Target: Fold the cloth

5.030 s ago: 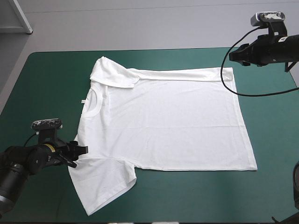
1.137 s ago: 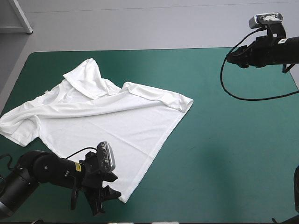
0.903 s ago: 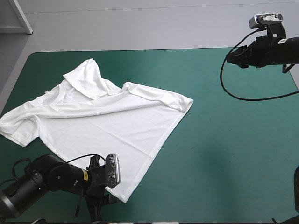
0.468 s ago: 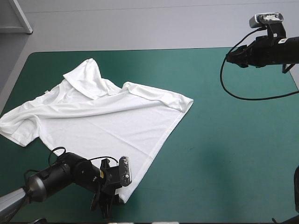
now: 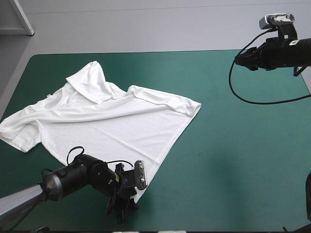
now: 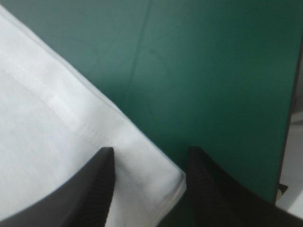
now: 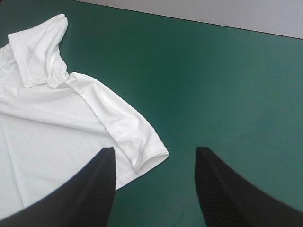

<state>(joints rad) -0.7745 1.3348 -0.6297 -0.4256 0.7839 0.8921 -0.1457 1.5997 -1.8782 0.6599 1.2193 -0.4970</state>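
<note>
The white T-shirt (image 5: 112,121) lies rumpled and skewed on the left half of the teal-green table, one sleeve folded over at the far side. Its near hem corner (image 6: 156,184) lies between the black fingers of my left gripper (image 6: 150,151), which stands open low over the cover; in the high view my left gripper (image 5: 124,209) is at that corner near the table's front edge. My right gripper (image 5: 239,59) hangs raised over the far right of the table, away from the shirt. Its own view shows my right gripper (image 7: 154,151) open, the T-shirt (image 7: 57,113) lying ahead and to one side.
The T-shirt's left sleeve (image 5: 14,133) reaches the table's left edge. The table's front edge (image 5: 194,230) runs just on the near side of my left gripper. Teal-green cover (image 5: 243,155) stretches right of the shirt to the right edge.
The shirt, spread flat earlier, now lies dragged left and rumpled. My left arm has swung right along the front edge to the shirt's near corner. The right arm has barely moved.
</note>
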